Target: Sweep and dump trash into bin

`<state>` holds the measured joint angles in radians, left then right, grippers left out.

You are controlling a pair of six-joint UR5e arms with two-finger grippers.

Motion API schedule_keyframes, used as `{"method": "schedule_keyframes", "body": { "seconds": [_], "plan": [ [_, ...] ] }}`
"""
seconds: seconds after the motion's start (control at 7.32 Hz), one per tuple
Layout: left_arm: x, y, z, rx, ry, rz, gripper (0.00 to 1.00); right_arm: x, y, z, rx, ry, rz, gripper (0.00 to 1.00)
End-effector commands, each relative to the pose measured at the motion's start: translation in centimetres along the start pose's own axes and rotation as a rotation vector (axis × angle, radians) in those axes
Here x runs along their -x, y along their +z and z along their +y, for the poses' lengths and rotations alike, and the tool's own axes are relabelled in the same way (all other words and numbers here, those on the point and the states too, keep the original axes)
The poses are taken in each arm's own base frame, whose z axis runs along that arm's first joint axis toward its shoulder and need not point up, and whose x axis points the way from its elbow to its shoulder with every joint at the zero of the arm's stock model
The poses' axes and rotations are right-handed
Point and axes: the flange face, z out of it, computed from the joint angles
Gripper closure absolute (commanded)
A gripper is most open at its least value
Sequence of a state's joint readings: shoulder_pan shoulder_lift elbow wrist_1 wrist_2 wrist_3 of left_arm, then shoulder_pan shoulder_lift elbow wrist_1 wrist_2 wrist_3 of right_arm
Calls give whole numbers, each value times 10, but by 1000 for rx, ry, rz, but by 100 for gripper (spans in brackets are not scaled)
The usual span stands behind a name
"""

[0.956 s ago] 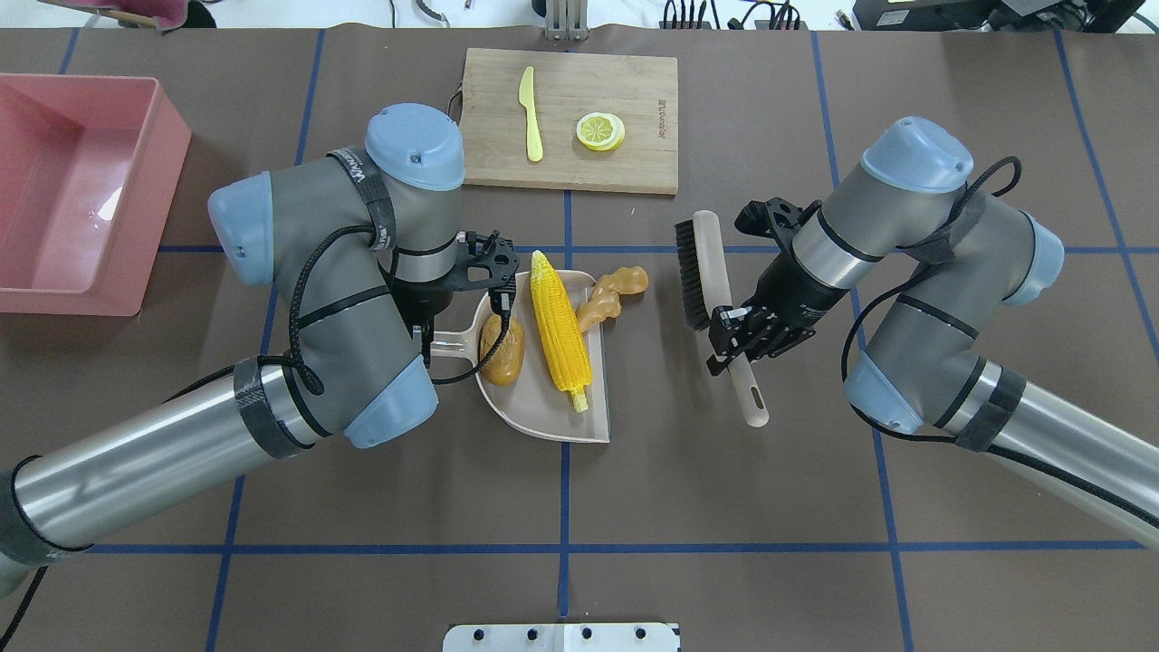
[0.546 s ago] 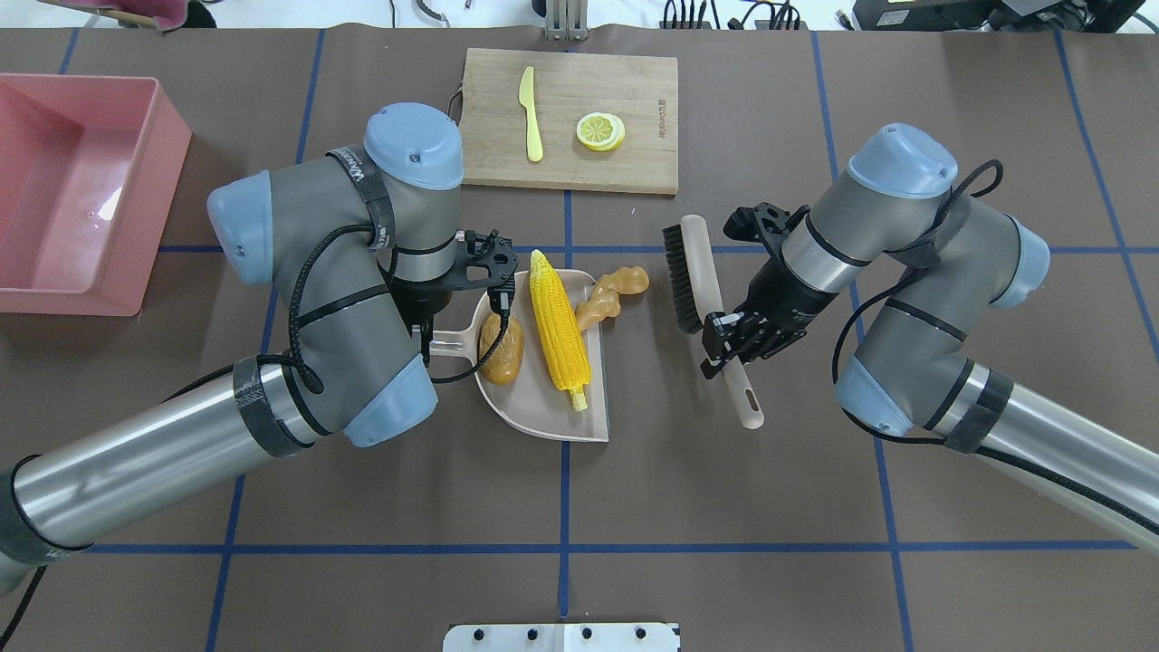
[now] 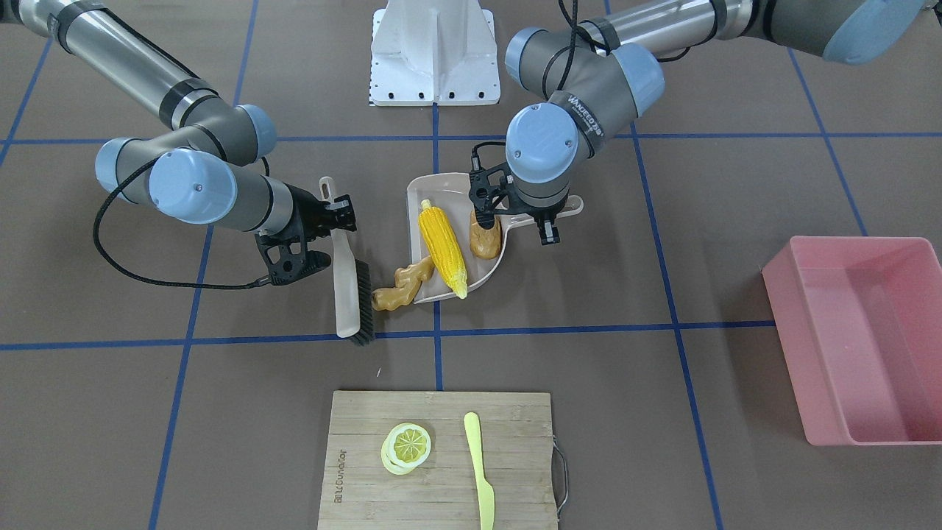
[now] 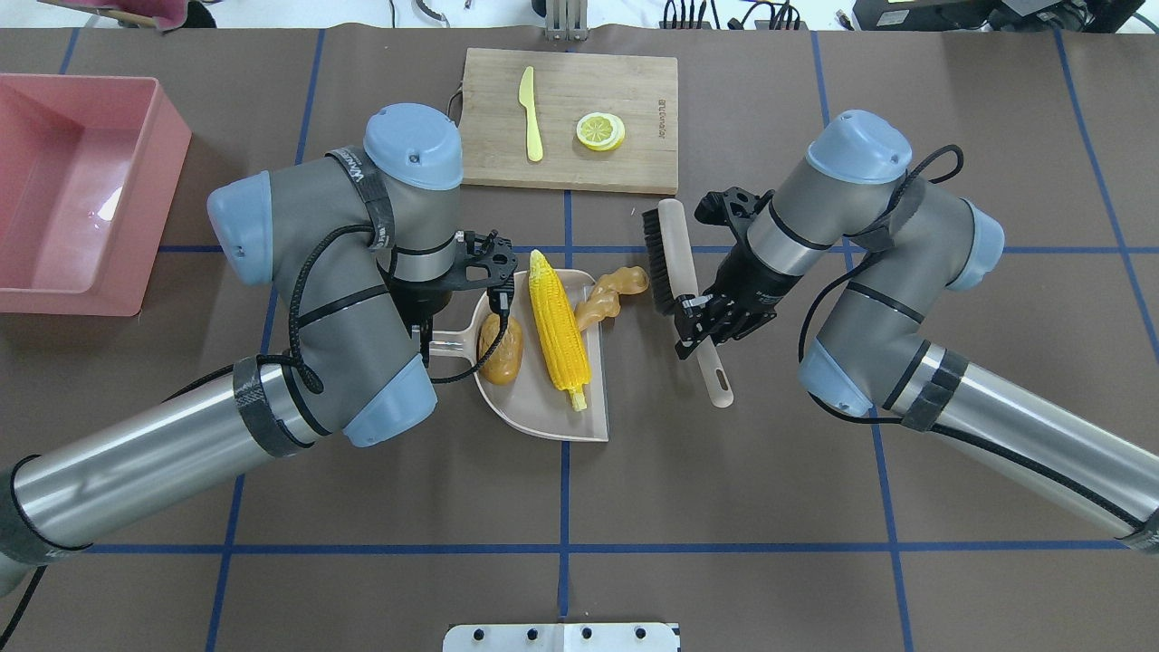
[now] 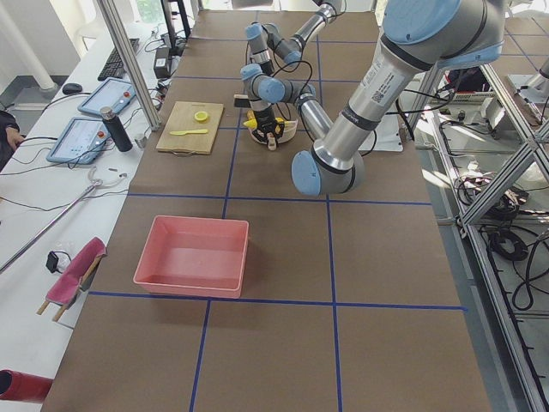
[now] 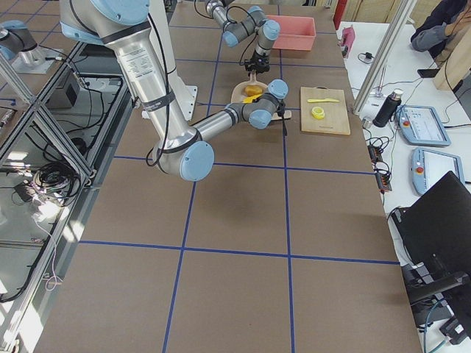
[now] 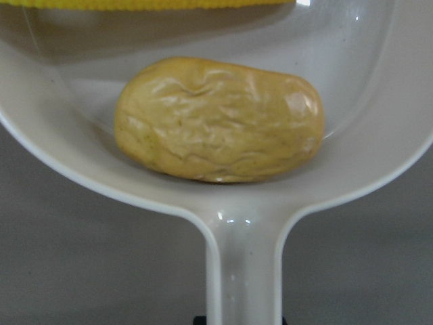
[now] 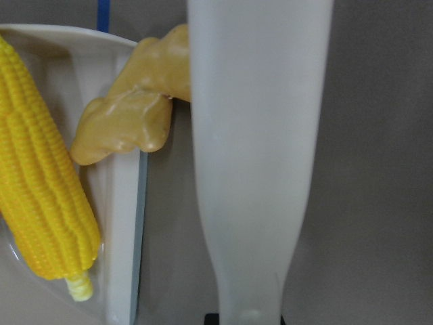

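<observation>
Two toys in the dustpan (image 4: 540, 409), a third across its lip

The pink bin (image 4: 63, 208) sits at the bench's (image 4: 724, 507) far left, well apart from everything else. The dustpan lies mid-bench, lip toward the robot's right, with its handle clamped in the left jaws. The right jaws are closed on the handle of the brush (image 4: 675, 243), whose bristles face the lip. The corn cob (image 4: 559, 328) lies in the pan parallel to the lip, tapered tip toward the cutting board (image 4: 625, 100) and stub toward the robot. The ginger root (image 4: 612, 296) slants across the lip's far corner, one end on the pan and the other out against the bristles. The potato (image 4: 502, 348) rests by the handle, its long axis roughly in line with the corn's. A second ago the brush stood well clear of the ginger; the toys and pan have not shifted.
</observation>
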<state>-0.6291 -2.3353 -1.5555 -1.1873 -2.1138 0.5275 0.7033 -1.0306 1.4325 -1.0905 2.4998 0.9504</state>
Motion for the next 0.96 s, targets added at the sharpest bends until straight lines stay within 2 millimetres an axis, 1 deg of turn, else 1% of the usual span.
{"method": "schedule_keyframes", "body": {
  "seconds": [0.0,0.14,0.27,0.55,0.68,0.82],
  "plan": [
    [0,0,0,0,-2,0,100,31,37,10,50,-5,15,100],
    [1,0,1,-1,-3,1,100,56,47,12,62,9,25,100],
    [1,1,2,-1,-3,2,100,70,57,21,69,30,23,100],
    [0,-1,1,-16,5,2,100,86,62,34,76,53,13,100],
    [0,-2,-1,-24,9,-3,100,92,69,41,77,55,16,100],
    [3,-9,-3,-63,23,-28,100,96,73,45,76,57,19,100]
  ]
}}
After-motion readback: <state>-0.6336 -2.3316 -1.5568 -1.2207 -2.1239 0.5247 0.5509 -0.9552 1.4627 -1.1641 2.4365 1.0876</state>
